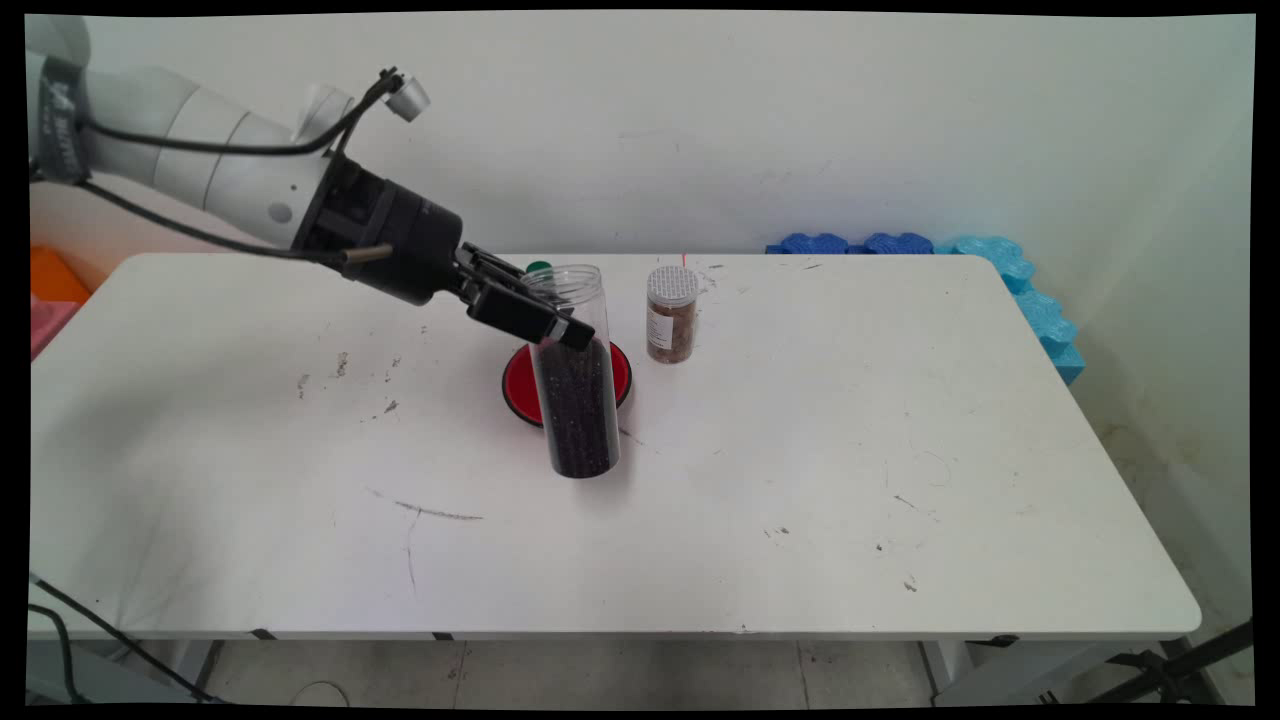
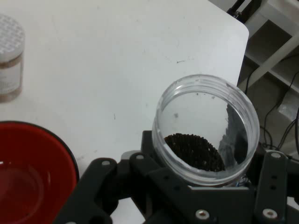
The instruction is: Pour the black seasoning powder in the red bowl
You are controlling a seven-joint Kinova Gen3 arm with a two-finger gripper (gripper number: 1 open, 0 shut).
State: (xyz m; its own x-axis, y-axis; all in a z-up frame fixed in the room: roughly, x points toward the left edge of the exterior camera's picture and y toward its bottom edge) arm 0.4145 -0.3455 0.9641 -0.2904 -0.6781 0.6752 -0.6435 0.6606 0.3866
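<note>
A tall clear plastic jar (image 1: pixel 577 400), lidless and about two-thirds full of small dark grains, is held almost upright over the table's middle. My gripper (image 1: pixel 560 325) reaches in from the upper left and is shut on the jar's upper part, just below the rim. In the hand view I look down the jar's open mouth (image 2: pixel 205 98) at the dark grains (image 2: pixel 194 151), with my gripper (image 2: pixel 205 179) closed round the jar. Whether the jar's base rests on the table top or is clear of it I cannot tell. A red bowl with a black rim (image 1: pixel 516 385) sits right behind the jar.
A small jar of brown spice with a white perforated cap (image 1: pixel 672 315) stands right of the bowl and shows in the hand view (image 2: pixel 10 58). A green object (image 1: pixel 539 267) peeks out behind the gripper. Blue foam pieces (image 1: pixel 1010 270) lie past the table's far right corner.
</note>
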